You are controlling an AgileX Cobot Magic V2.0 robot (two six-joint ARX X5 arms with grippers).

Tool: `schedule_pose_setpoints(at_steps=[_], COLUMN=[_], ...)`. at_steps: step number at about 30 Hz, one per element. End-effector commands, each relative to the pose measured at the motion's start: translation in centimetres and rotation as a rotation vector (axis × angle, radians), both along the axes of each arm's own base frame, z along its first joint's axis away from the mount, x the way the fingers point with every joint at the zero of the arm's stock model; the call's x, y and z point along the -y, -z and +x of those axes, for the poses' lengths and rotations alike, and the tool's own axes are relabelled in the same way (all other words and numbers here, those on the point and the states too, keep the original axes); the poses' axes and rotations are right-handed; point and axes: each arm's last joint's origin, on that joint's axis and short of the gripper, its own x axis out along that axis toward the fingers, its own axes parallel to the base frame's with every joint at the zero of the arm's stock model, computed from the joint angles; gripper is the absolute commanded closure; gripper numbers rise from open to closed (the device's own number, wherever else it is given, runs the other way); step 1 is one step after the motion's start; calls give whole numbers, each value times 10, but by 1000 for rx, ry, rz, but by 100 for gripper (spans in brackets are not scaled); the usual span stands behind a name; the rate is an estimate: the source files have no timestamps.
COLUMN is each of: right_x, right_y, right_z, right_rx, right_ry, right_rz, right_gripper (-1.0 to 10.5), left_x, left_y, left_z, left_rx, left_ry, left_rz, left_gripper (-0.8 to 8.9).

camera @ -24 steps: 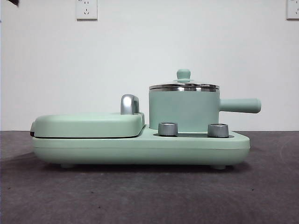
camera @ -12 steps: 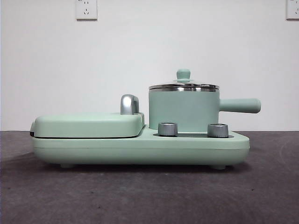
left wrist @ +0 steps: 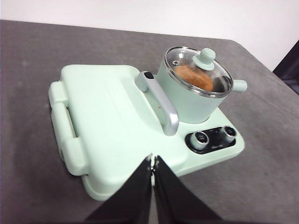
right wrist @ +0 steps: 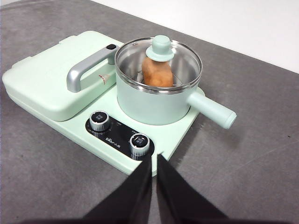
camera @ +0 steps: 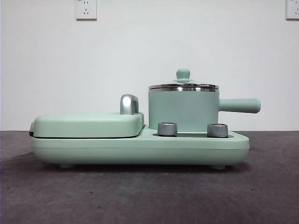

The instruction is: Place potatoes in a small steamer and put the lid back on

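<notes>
Potato sits inside the small steamer, and the lid rests on it; you have nothing left. Left gripper and right gripper hang closed, empty, well back from the steamer.

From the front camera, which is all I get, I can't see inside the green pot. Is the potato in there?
Observer: Yes. Through the glass lid the right wrist view shows the potato inside the small steamer.
Operator: Is the lid on right?
Observer: It looks so; its metal rim sits level on the steamer's steel rim all round.
Operator: Where are the robot's tools? I see none.
Observer: Both are pulled back from the appliance. The left tool is shut and holds nothing.
Operator: And the other one?
Observer: The right tool is shut too, empty, near the side with the two knobs.
</notes>
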Motion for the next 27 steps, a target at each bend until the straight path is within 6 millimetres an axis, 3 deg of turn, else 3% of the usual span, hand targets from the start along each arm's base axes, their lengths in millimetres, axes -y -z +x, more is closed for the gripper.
schedule_pose_setpoints(at_steps=[1, 3, 9, 13, 17, 27], right_x=[-1, -1, -1, -1, -1, -1], right_y=[-2, -2, -2, -2, -2, -2], right_z=[0, 0, 0, 0, 0, 0], right_rx=[8, 8, 8, 8, 7, 8], right_ry=[-2, -2, -2, -2, -2, -2], right_rz=[14, 14, 14, 14, 14, 14], right_gripper=[934, 934, 934, 934, 934, 934], left_x=[-1, -4, -16, -20, -20, -20], left_y=[6, 23, 110, 149, 164, 165], left_z=[-2, -2, -3, -8, -7, -7], left_rx=[140, 190, 295, 311, 279, 261], left_ry=[12, -61, -414, -490, -485, -483], left_rz=[103, 118, 160, 157, 158, 163], left_gripper=[808, 808, 808, 808, 808, 808])
